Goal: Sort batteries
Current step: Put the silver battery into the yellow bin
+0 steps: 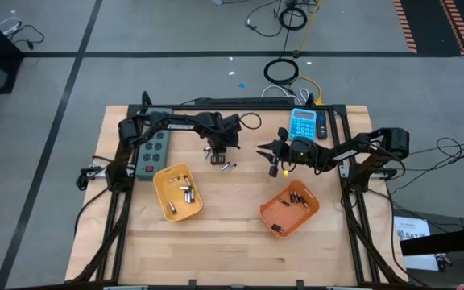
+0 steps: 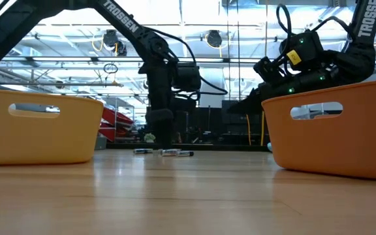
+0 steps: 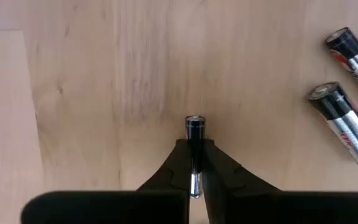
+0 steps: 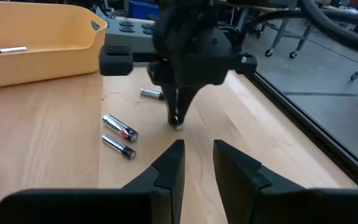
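Note:
My left gripper [image 3: 194, 163] points down at the table's middle [image 1: 220, 147] and is shut on a small dark-and-silver battery [image 3: 194, 127]. Loose batteries lie on the wood beside it [image 1: 228, 167] [image 3: 347, 124] [image 4: 120, 127]. More batteries lie in the yellow tray [image 1: 178, 193] and in the orange tray [image 1: 290, 209]. My right gripper [image 4: 197, 154] is open and hovers right of the left one [image 1: 274, 157], touching nothing. In the low view the left gripper [image 2: 158, 134] stands over the loose batteries [image 2: 168, 153]. My left gripper pinches the small battery between its two fingertips [image 3: 180, 155], coming from above and pointing down. The battery lies across the fingers, flat, with its dark end [image 3: 194, 123] sticking out to one side of them. Whether that end [image 4: 178, 126] touches the wood, I cannot tell.
A blue calculator [image 1: 302, 122] lies at the far right of the table and a grey button box [image 1: 153, 151] at the far left. The yellow tray sits near left and the orange tray near right. Bare wood [image 1: 232, 242] shows along the near edge.

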### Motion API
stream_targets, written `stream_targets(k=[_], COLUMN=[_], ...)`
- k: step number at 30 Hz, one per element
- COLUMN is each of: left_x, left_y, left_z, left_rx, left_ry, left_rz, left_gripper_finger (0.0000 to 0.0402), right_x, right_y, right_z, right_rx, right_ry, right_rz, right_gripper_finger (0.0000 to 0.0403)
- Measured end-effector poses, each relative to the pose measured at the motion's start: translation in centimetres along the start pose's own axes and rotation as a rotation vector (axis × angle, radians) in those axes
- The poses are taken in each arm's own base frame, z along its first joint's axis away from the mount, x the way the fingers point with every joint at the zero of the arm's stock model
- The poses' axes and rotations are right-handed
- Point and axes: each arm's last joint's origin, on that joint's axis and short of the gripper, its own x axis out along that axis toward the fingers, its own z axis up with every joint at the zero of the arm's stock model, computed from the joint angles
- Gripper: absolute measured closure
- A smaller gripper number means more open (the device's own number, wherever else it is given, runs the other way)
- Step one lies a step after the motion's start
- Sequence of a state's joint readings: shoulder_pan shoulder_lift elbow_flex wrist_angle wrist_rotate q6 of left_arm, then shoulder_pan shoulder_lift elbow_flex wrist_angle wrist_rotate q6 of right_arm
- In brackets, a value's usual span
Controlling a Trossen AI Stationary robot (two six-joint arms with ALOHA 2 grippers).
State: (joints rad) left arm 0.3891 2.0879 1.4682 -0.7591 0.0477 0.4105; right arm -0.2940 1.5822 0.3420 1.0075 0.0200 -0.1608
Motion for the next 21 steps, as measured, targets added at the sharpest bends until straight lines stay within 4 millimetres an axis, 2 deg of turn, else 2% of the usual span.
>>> stream_targets(k=[5, 11, 13, 17, 21], left_x=[-1.2, -6.0, -7.7, -11.3, -12.3], left_y=[-0.5, -0.5, -1.1, -3.8, -8.0], left_z=[0.9, 1.4, 0.7, -1.0, -3.3], left_rx=[0.007, -0.061, -0.091, -0.246, -0.355], left_ry=[-0.009, -0.100, -0.102, -0.099, 0.018], left_rz=[0.000, 0.031, -0.051, -0.360, -0.448], left_gripper_finger=[0.0384, 0.0384, 0.0384, 0.0384, 0.0384], right_x=[0.0, 0.0, 0.0, 0.0, 0.0], right_y=[-0.2, -0.2, -0.1, 0.0, 0.6], right_z=[-0.2, -0.2, -0.2, -0.3, -0.4], right_rx=[-0.002, -0.003, -0.003, 0.012, 0.008], right_ry=[0.014, 0.015, 0.020, 0.035, 0.043], right_rz=[-0.005, -0.005, -0.004, 0.003, 0.025], right_gripper_finger=[0.0325, 0.0326, 0.0326, 0.0326, 0.0326])
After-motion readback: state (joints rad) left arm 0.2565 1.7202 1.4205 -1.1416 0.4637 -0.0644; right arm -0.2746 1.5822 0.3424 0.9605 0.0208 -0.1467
